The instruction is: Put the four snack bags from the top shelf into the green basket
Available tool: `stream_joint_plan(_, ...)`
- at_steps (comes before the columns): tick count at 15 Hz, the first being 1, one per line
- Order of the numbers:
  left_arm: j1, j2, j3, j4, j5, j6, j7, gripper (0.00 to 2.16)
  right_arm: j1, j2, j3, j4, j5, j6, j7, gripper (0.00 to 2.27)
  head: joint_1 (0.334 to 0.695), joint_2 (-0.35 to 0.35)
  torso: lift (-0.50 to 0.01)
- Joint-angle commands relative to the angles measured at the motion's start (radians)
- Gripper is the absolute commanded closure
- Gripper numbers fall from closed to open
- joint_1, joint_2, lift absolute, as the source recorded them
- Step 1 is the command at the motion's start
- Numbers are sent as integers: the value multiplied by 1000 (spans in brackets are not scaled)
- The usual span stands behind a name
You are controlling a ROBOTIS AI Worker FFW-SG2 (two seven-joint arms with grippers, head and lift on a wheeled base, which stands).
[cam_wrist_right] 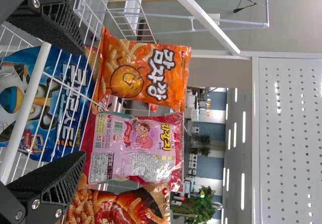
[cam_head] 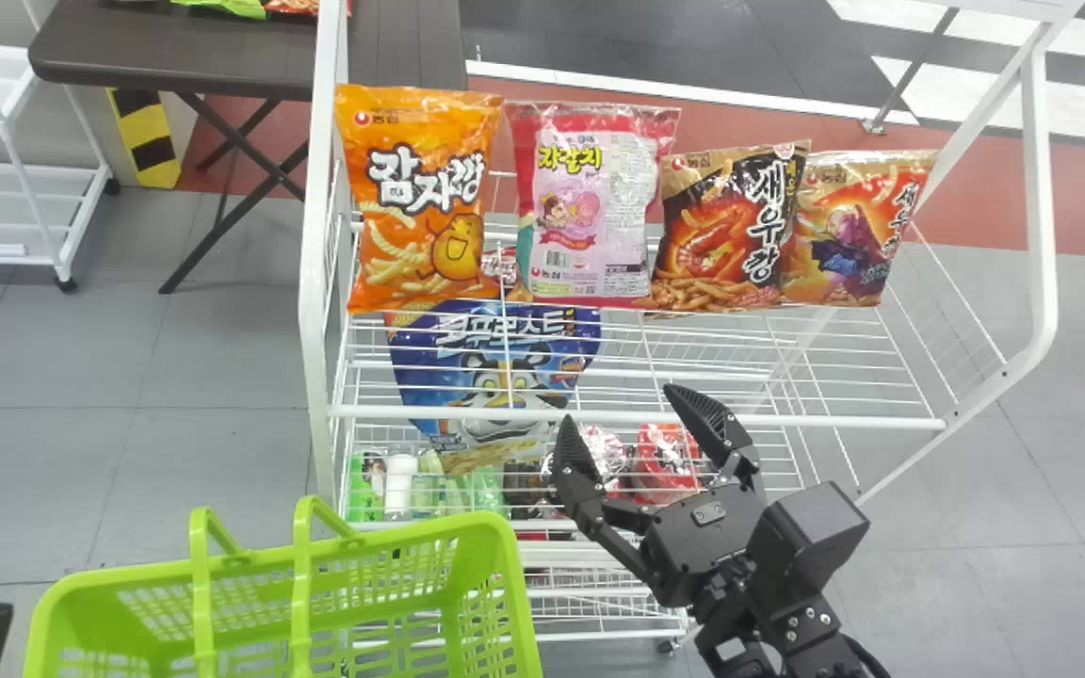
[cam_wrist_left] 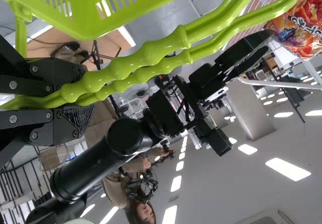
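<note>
Right gripper (cam_head: 622,407) nearer, spread wide by top shelf (cam_head: 834,423) front. Pink bag (cam_head: 590,212) beyond, upright toward shelf back. Left gripper (cam_wrist_left: 79,97) closed round basket handles (cam_wrist_left: 151,52).

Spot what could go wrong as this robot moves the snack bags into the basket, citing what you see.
The black snack bag overlaps its right-hand neighbour in the head view, so gripping one might topple the other. The white front rail lies between the right gripper and the bags; reaching in could bump it. The green basket's raised handles, held by the left gripper, might snag a bag.
</note>
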Motion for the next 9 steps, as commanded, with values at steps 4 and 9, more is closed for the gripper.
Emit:
stream_joint_plan(4,1,-1,-3,-1,-2,6,-10,2145,0,1,0,0,-7,-15,2,110,695,-229,0)
stream_joint_plan(9,1,-1,-5,0,0,9,-10,2145,-3,1,0,0,-7,-15,2,113,695,-232,0)
